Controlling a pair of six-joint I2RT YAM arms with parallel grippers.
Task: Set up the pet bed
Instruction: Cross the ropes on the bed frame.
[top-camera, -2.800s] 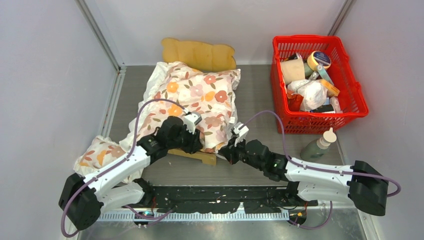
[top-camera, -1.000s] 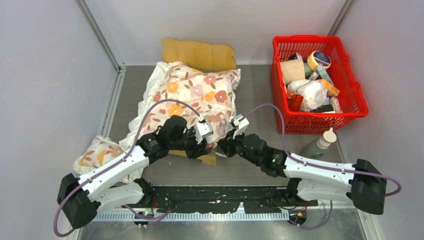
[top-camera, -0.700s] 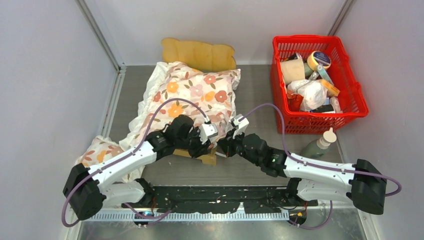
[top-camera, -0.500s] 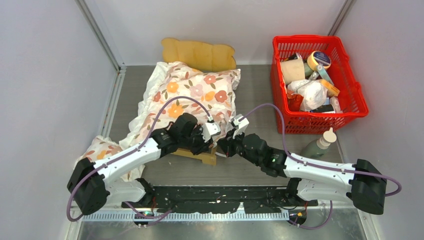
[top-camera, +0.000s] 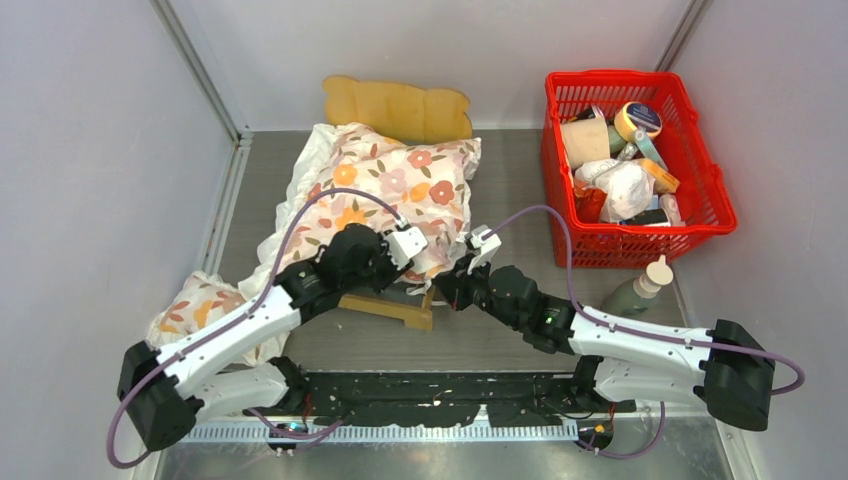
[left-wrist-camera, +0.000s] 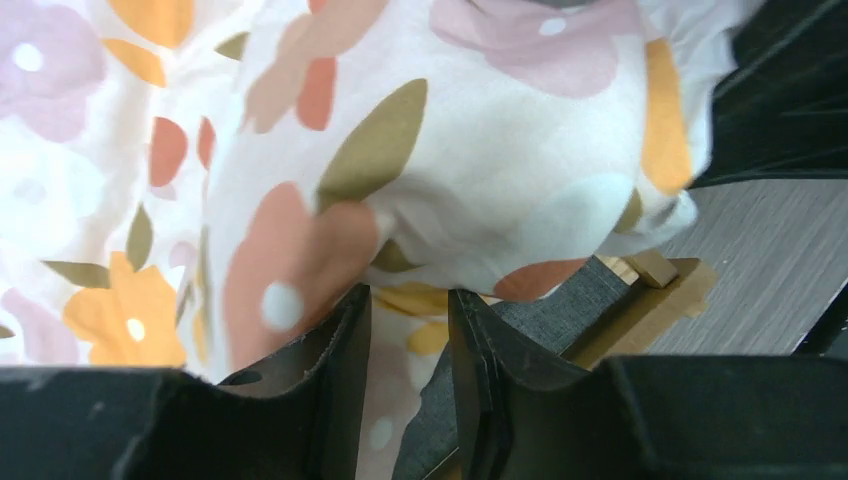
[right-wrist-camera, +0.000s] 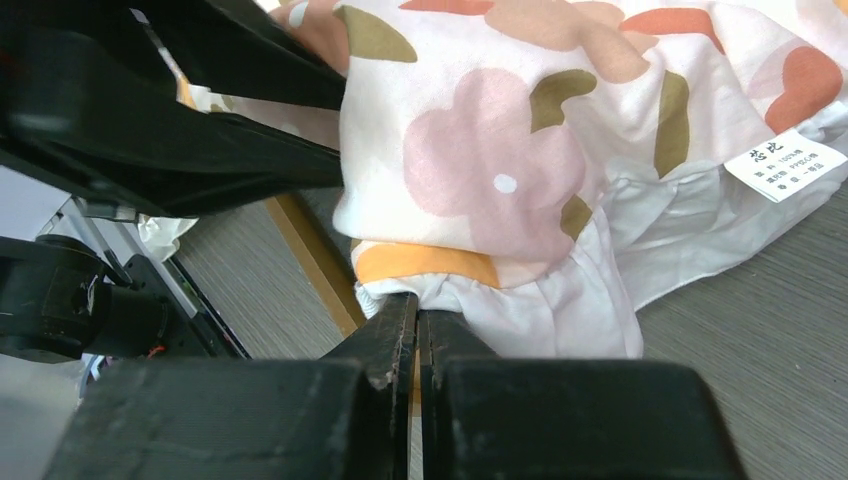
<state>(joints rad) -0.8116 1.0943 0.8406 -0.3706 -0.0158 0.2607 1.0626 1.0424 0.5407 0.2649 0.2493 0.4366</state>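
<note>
- Step in hand, as I read it: dressing the bed. Both grippers work the cushion's near edge, and the job is to lay it square on the frame.
- Left gripper: the jaws stand about a third spread with a fold of the cushion between them. It does not look clamped yet.
- Just past its right finger, under the raised cushion corner, the dark grey surface of the pet bed shows.
- Right gripper: the fingers are pressed together, tips at the white frill under the cushion's near corner. They seem to pinch that thin hem, though I cannot tell how much cloth is caught.
- To its right, loose frill trails onto the table. The left arm crosses close on its left.
- The bed lies straight ahead of both grippers and is mostly covered by the cushion. Its foot rail is just below them and the headboard stands at the far end.
- A smaller pillow lies well to the left of the left gripper, off the bed.
- The next move calls for the 2 arms to act together. They should draw the near edge toward the foot rail, keep it level, and let go only once the corners sit inside the rails.
</note>
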